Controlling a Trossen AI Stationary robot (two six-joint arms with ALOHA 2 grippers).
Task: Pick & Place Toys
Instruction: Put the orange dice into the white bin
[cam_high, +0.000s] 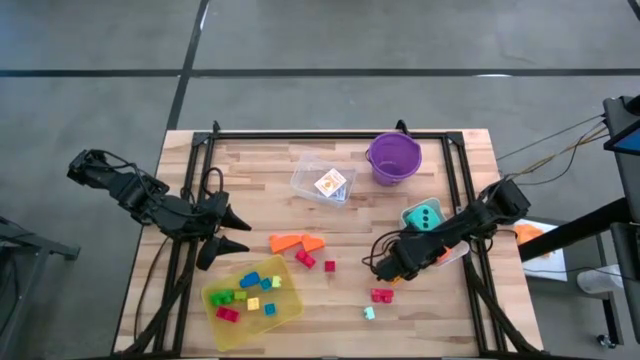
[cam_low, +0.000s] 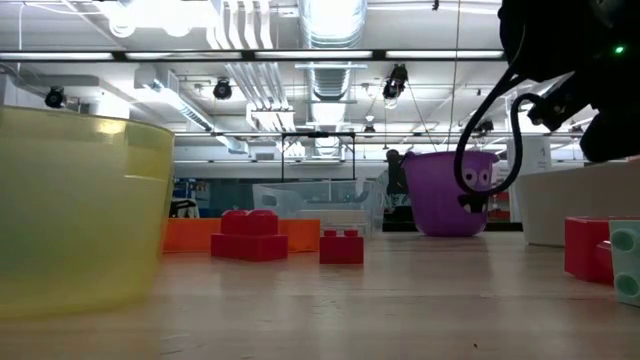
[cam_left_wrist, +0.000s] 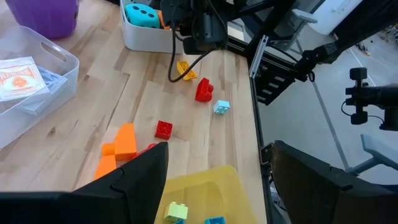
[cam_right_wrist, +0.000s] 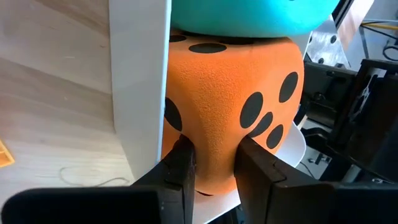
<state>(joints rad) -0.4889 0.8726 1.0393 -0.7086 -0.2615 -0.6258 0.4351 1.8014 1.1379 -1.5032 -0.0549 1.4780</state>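
Pinching a fold of the fuzzy orange black-spotted die (cam_right_wrist: 233, 106), the right gripper (cam_right_wrist: 214, 165) had its fingers clenched on it beside the white tub wall (cam_right_wrist: 140, 81). One teal die (cam_right_wrist: 249, 15) sat at 12 o'clock above, mostly cut off. Overhead, the orange die was partly hidden. The left gripper (cam_high: 232, 230), fingers spread, hung at 11 o'clock of the flat yellow plastic tray (cam_high: 288, 307). Two red bricks (cam_low: 250, 236) showed near the orange wedges (cam_high: 297, 242).
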